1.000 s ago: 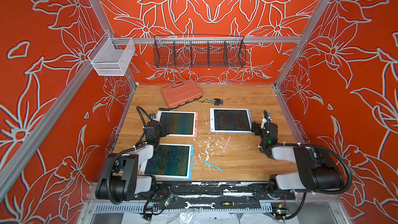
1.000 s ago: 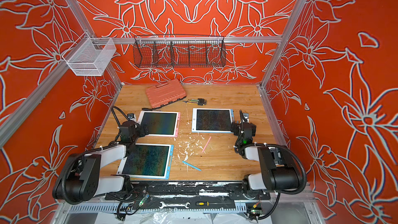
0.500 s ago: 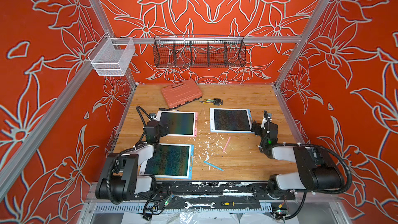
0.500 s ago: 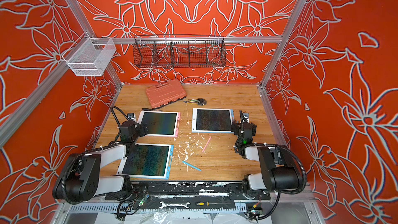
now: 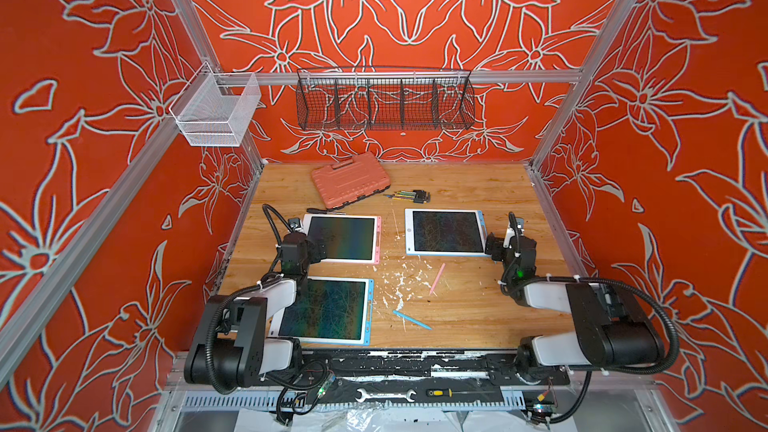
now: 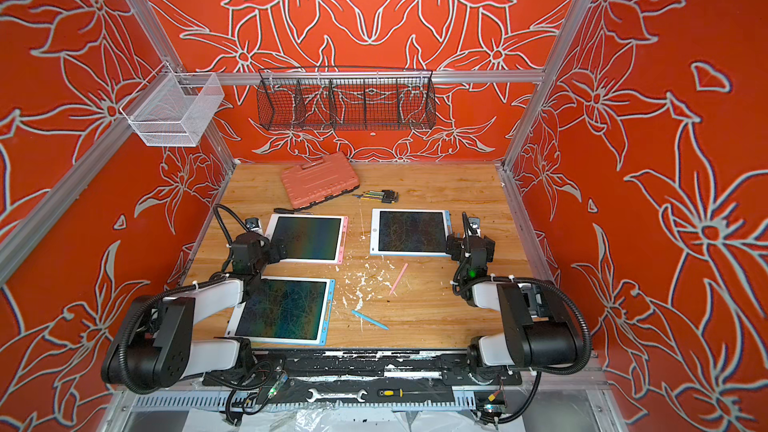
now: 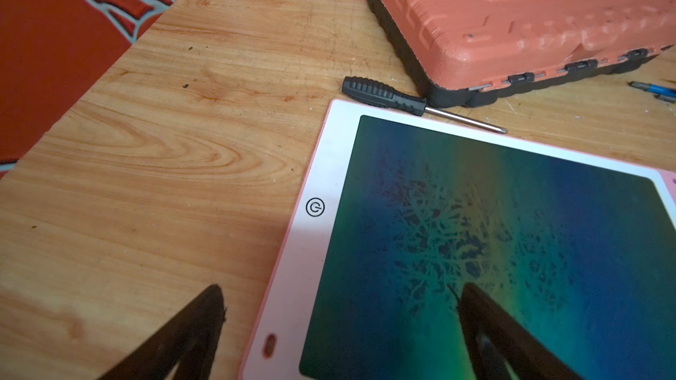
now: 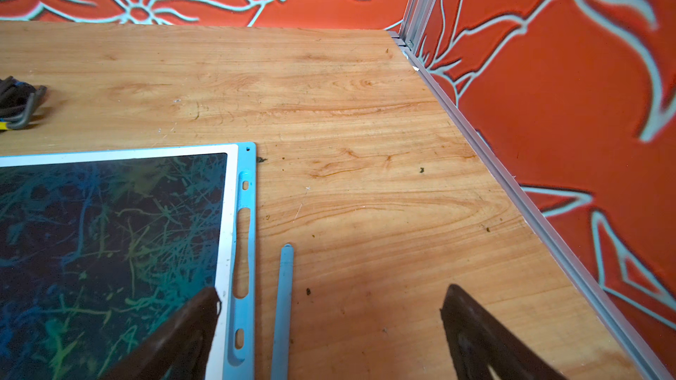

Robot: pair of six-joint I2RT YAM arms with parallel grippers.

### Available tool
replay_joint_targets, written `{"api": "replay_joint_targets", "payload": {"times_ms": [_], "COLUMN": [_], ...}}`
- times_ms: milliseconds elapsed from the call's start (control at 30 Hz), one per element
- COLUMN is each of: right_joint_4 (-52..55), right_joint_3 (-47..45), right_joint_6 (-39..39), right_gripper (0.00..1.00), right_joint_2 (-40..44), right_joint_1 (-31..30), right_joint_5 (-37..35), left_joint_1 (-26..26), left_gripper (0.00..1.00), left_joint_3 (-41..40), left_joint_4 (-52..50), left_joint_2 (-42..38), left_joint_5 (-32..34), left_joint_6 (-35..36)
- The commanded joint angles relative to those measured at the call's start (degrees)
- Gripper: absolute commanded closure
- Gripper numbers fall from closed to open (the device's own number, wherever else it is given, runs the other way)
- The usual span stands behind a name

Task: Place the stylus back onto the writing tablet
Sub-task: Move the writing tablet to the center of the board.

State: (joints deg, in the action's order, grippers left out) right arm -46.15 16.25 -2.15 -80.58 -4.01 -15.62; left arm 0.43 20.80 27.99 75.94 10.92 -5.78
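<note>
An orange ribbed plastic tool case lies at the back of the wooden table, with a black-handled screwdriver just beside it.

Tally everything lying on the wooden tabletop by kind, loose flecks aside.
Tablets: 3
Styluses: 3 (one shows only in the right wrist view)
Tool case: 1
Screwdriver: 1
Hex-key set: 1
Total: 9
</note>
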Motion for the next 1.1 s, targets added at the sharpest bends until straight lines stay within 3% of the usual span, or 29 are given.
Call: {"api": "replay_joint_targets", "payload": {"times_ms": [0, 800, 1067], "right_joint_4": [-1.46, -1.52, 1.99], "right_joint_3": [1.37, 1.10, 0.52], "right_joint_6": [0.65, 0.66, 0.83], "right_gripper": [0.03, 0.03, 0.03], "right_joint_2": [-0.54, -0.16, 5.11], "right_joint_1": [-0.47, -0.47, -0.45], "right_joint_5": [-0.82, -0.91, -0.55], "left_joint_1": [0.34, 0.30, 0.33], "left_gripper": [0.03, 0.03, 0.03], "left_joint_3": [1.27, 1.20, 5.83], "left_joint_4": [1.42, 1.50, -8.67], "left_joint_2": [0.38, 0.13, -3.25], "left_joint_5": [0.68, 0.40, -0.56], "left_joint_6": [0.60, 0.74, 1.21]}}
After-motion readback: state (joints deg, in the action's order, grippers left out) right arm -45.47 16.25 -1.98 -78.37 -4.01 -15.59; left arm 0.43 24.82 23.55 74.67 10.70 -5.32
